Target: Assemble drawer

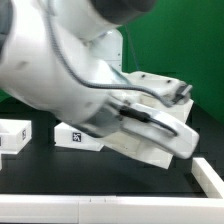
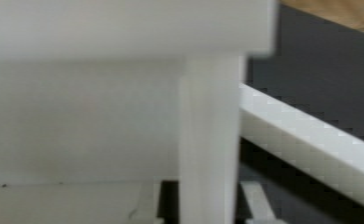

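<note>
We are looking at the drawer's white casing [image 1: 160, 135], which is lying tilted above the black table [image 1: 120, 172] toward the exterior view's right. We cannot tell whether its lower edge is touching the tabletop. In the wrist view its pale walls [image 2: 108, 110] are filling most of the picture, blurred and very close, with an upright panel running down the middle.

A shallow white tray [image 1: 14, 135] bearing a black-and-white tag is resting at the exterior view's left. A second tagged white part [image 1: 76, 136] is sitting just beside the arm. A white rail [image 1: 100, 208] is running along the near edge.

The bulky arm [image 1: 50, 70] is crossing the foreground and hiding much of the casing's left side. It is reaching down and rightward, with the gripper [image 1: 143, 118] pressing in at the casing. The fingers are clamping it.
</note>
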{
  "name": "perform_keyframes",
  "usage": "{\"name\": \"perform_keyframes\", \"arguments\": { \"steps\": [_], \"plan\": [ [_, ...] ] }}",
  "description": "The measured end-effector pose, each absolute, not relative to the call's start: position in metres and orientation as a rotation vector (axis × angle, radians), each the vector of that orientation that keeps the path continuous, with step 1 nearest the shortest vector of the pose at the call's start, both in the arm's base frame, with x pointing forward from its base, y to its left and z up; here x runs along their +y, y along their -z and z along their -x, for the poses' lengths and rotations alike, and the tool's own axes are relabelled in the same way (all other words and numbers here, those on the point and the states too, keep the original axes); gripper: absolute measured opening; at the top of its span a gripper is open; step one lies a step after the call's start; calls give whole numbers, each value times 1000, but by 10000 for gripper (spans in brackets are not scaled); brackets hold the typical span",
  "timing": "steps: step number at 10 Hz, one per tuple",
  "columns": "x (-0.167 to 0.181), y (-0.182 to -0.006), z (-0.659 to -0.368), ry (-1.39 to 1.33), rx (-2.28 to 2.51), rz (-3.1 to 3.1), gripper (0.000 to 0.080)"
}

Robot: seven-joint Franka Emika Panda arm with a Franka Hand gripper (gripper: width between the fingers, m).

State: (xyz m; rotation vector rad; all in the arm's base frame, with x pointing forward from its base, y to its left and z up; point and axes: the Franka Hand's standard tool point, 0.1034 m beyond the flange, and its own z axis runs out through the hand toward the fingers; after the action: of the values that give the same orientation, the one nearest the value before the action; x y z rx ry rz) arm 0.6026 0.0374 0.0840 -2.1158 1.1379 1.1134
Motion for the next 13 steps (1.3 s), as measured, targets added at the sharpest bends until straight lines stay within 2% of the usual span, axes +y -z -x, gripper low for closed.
{"name": "perform_keyframes", "arguments": {
  "steps": [1, 4, 6, 8, 13],
  "plan": [
    [35, -89, -603, -1089, 1144, 2119, 32],
    [24, -76, -611, -914, 1228, 2033, 32],
    [20, -64, -614, -909, 1362, 1910, 32],
    [27, -57, -629, -879, 1471, 1728, 32],
    [64, -45, -640, -902, 1556, 1683, 32]
  ]
}}
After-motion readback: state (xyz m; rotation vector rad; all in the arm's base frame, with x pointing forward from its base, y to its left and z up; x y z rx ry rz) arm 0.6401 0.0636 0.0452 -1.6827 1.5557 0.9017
